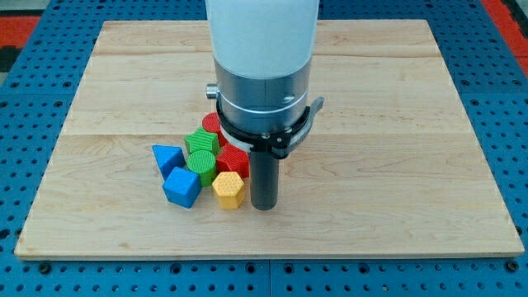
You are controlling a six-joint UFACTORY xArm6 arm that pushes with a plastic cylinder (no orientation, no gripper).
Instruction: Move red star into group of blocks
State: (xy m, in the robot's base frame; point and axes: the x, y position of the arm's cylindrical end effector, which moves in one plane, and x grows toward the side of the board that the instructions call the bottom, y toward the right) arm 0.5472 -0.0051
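Observation:
The red star [233, 160] lies in the cluster of blocks at the board's lower middle, partly hidden by the arm. My tip [263, 206] rests on the board just right of the cluster, close to the yellow hexagon [229, 190] and below right of the red star. Around it sit a green block [201, 143], another green block [202, 163], a blue block [167, 157], a blue cube [182, 187], and another red block [212, 124] behind, mostly hidden by the arm.
The wooden board [396, 124] lies on a blue perforated table [503, 49]. The arm's white and metal body [262, 66] covers the board's upper middle.

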